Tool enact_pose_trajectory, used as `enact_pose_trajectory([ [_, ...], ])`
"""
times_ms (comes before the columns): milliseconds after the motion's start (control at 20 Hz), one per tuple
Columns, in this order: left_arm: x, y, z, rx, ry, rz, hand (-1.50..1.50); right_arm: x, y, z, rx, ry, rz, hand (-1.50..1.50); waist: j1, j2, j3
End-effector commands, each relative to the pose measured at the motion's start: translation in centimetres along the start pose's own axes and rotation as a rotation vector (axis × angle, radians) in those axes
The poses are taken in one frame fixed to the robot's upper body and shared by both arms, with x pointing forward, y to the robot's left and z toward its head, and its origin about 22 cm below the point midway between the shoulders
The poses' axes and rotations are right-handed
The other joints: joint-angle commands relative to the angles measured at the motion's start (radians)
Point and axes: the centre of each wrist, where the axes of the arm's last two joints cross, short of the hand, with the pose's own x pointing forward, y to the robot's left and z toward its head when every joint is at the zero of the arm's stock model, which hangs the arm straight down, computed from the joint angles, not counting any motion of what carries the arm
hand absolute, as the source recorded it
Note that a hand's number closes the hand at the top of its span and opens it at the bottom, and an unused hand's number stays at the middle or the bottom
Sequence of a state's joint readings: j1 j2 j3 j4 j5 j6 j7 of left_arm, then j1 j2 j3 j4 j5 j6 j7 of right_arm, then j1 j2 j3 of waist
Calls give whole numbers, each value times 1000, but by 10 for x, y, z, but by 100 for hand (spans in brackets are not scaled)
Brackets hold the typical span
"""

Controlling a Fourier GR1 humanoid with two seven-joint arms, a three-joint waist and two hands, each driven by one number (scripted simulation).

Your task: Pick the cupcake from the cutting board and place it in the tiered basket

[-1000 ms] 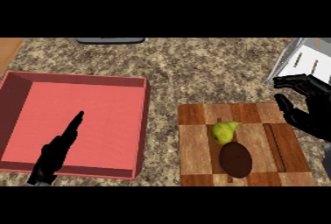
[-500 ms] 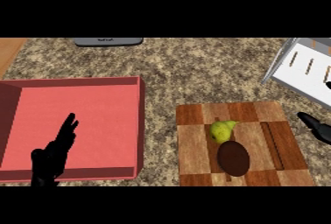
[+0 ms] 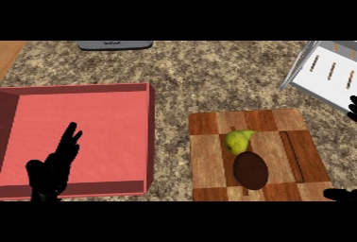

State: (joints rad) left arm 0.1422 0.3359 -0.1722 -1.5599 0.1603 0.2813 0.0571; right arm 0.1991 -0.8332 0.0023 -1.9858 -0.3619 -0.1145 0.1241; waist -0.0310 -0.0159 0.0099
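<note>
A wooden cutting board (image 3: 209,160) lies right of centre. On it sits a dark brown oval cupcake (image 3: 251,170), with a green pear (image 3: 239,140) touching its far side. A white tiered basket (image 3: 327,73) with slotted walls shows at the upper right edge. My left hand (image 3: 52,172) is open, upright over the near left part of a red tray, far from the board. Of my right hand (image 3: 340,194) only dark bits show at the right edge and lower right corner, beside the board and clear of the cupcake.
A large red tray (image 3: 149,137) with raised walls fills the left side, its right wall close to the board. A grey device (image 3: 115,45) lies at the counter's far edge. Speckled stone counter (image 3: 209,80) lies between tray, board and basket.
My right hand has drawn away to the right and down, from beside the board's far corner to mostly out of view. The left hand stayed over the tray, its fingers spreading slightly.
</note>
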Motion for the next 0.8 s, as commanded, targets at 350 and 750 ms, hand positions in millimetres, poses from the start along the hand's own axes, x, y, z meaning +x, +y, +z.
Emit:
enact_pose_trajectory([
  [350,-13,-20,6,-12,49,6,0,75,22,33,99,163,523,-150,5,12,-13],
  [750,-21,-37,-3,-38,39,7,0,76,59,44,58,242,594,-150,32,20,-12],
])
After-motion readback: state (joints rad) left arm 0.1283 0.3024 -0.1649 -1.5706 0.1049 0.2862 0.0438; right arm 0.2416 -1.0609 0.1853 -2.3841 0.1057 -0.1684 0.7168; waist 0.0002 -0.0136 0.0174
